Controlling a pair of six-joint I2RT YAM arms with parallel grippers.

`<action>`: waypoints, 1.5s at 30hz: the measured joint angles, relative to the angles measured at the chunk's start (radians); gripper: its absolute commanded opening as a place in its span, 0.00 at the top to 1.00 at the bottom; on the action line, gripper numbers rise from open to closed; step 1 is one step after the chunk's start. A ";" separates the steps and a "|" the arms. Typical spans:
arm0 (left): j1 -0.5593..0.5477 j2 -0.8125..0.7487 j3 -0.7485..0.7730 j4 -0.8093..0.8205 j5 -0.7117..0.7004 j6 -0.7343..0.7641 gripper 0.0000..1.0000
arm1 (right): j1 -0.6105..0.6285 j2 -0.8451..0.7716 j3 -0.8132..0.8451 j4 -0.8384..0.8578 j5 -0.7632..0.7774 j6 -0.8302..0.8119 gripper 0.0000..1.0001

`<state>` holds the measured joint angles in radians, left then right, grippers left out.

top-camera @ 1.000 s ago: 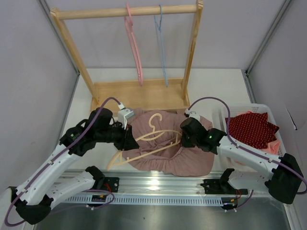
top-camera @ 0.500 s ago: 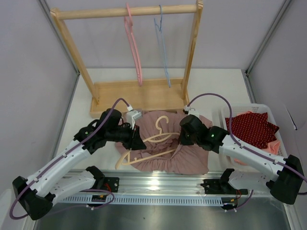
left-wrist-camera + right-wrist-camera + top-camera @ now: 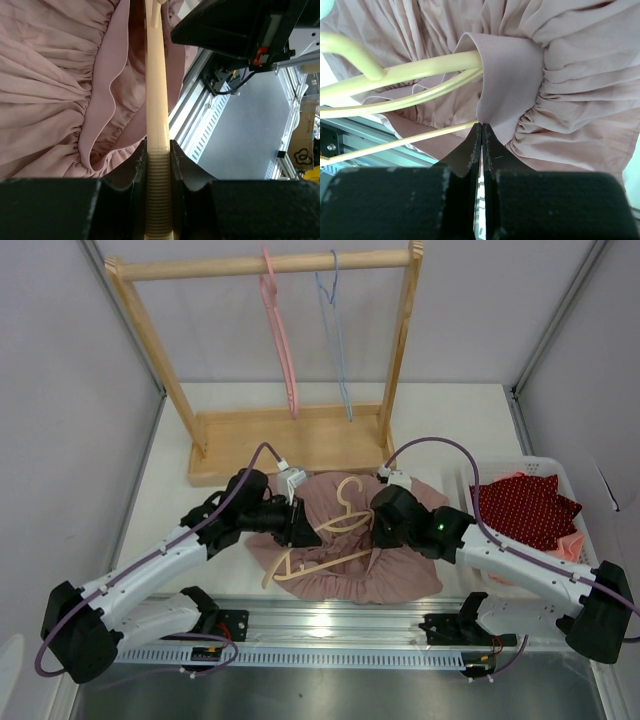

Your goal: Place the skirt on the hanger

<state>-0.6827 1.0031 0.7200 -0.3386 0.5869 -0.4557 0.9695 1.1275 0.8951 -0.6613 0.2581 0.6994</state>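
Observation:
A dusty-pink skirt (image 3: 400,570) lies bunched on the table between the arms. A cream hanger (image 3: 330,558) lies across it, hook toward the rack. My left gripper (image 3: 305,532) is shut on the ribbed end of the hanger (image 3: 156,100), with the skirt's gathered waistband (image 3: 60,75) just left of the bar. My right gripper (image 3: 372,525) is shut on a fold of the skirt's waistband (image 3: 512,85), its tips (image 3: 481,127) pinching the cloth where the waistband wraps over the hanger's arm (image 3: 420,72).
A wooden clothes rack (image 3: 265,265) stands at the back with a pink hanger (image 3: 282,340) and a blue hanger (image 3: 335,330) on its bar. A white basket (image 3: 560,465) at the right holds a red dotted garment (image 3: 525,510). A metal rail (image 3: 330,630) runs along the near edge.
My left gripper has moved right with the hanger, pushing it further into the skirt. The skirt has bunched toward the middle. My right gripper has shifted slightly left, still holding the waistband.

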 measured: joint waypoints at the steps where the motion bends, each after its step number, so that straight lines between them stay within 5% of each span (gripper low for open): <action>1: -0.001 0.005 -0.007 0.021 0.002 -0.008 1.00 | 0.002 0.000 0.000 -0.002 0.001 0.000 1.00; 11: -0.051 0.092 -0.058 0.219 0.008 -0.060 1.00 | 0.042 0.019 0.005 -0.009 0.009 0.008 0.90; 14: -0.067 0.124 -0.058 0.241 -0.010 -0.059 1.00 | 0.043 0.026 0.002 -0.011 0.015 0.008 0.64; 18: -0.084 0.148 -0.058 0.268 -0.035 -0.057 1.00 | 0.044 0.024 0.002 -0.016 0.027 0.003 0.48; 33: -0.127 0.209 -0.054 0.296 -0.088 -0.032 1.00 | 0.050 -0.044 0.047 0.018 0.057 -0.058 0.45; 45: -0.151 0.215 -0.029 0.276 -0.109 -0.021 1.00 | 0.032 0.061 0.082 0.117 0.125 -0.137 0.45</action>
<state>-0.8333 1.2179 0.6907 -0.0628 0.4774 -0.4767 1.0012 1.1885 0.9771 -0.5438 0.3828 0.5625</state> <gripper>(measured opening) 0.232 0.554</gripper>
